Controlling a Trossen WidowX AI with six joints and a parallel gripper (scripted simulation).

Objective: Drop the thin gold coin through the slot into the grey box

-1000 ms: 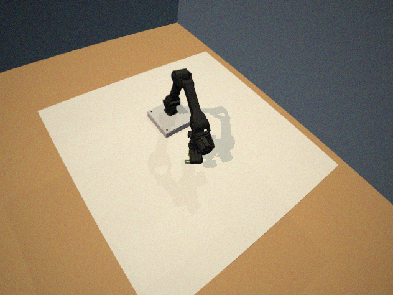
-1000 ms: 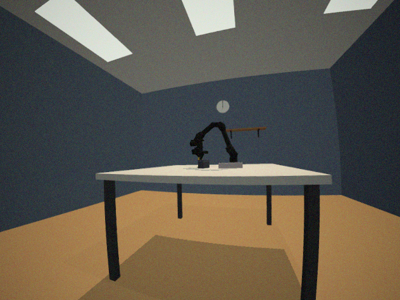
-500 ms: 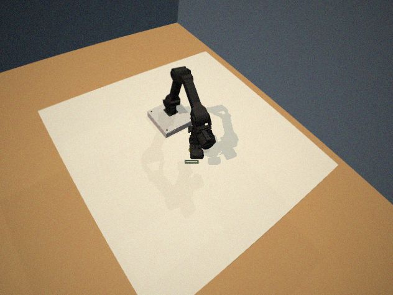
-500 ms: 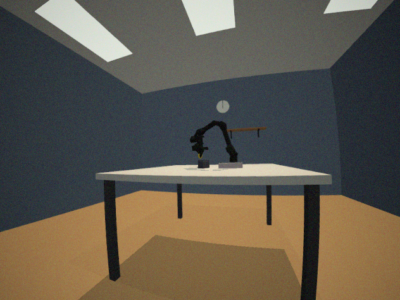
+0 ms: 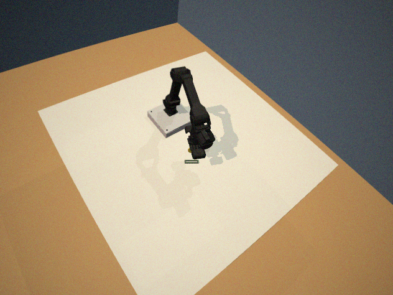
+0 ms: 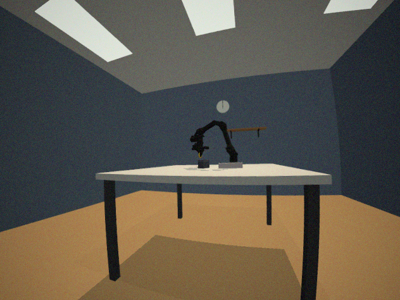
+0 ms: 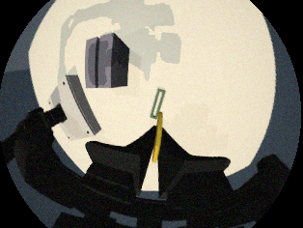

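While clamped edge-on, coin (image 7: 155, 140) above holder (image 7: 156, 102), box (image 7: 108, 60) apart

I see a black arm (image 5: 190, 95) on a pale grey base plate (image 5: 165, 122); the gripper (image 7: 155, 167) is black too, and the coin (image 7: 155, 137) is plain gold; the holder (image 5: 191, 161) is dark green; the box (image 7: 108, 60) is dark grey with a lighter band; the table top (image 5: 127, 190) is off-white, the floor (image 5: 47, 254) orange-brown, the walls (image 6: 64, 129) dark blue.

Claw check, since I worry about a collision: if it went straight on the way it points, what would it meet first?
Probably the white table top near the green holder, not the grey box; depth is unclear. The claw grips the coin.
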